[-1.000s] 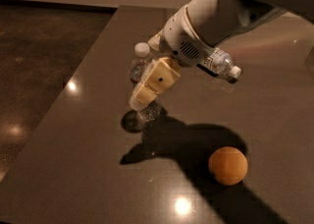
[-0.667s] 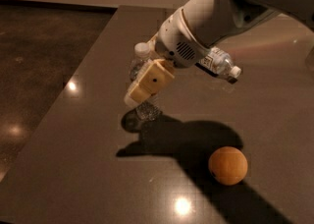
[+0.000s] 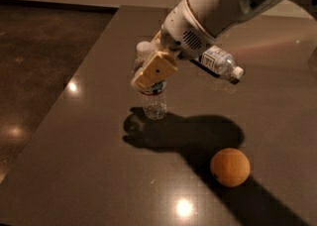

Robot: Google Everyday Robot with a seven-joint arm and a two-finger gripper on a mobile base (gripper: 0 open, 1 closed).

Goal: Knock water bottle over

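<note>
The water bottle (image 3: 154, 102) is a small clear ribbed bottle with a white cap and a red and teal label band. It stands upright on the dark table (image 3: 89, 160), left of centre. My gripper (image 3: 146, 78) hangs at the end of the white arm, right in front of the bottle's upper half. It hides the bottle's neck and part of the label. The bottle's cap shows just above the gripper on the left. I cannot tell if the gripper touches the bottle.
A second clear bottle with a large white label (image 3: 219, 63) lies on its side behind the arm, to the right. An orange (image 3: 230, 167) sits at the front right. The table's left edge drops to a dark floor (image 3: 39, 71).
My gripper has been closing in front of the water bottle. The bottle still stands upright in the same spot. The orange and the lying bottle have not moved.
</note>
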